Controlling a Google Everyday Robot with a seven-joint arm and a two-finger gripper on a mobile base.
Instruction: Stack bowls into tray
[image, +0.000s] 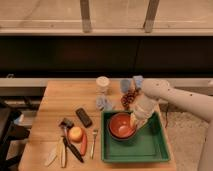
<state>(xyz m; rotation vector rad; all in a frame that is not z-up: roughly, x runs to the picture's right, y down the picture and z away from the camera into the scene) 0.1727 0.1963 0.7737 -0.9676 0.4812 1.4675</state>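
The orange-red bowl (120, 125) with a darker rim sits in the back left part of the green tray (145, 148) on the wooden table. My gripper (134, 121) reaches in from the right on a white arm. It is at the bowl's right rim, low inside the tray. The purple bowl is not in view; I cannot tell whether it lies under the orange-red one.
Behind the tray stand a white cup (102, 83), two blue cups (125, 86), a pale blue item (104, 103) and a brown heap (130, 98). Left of the tray lie a black block (83, 117), an apple (76, 133), a fork (94, 142) and several utensils (63, 151).
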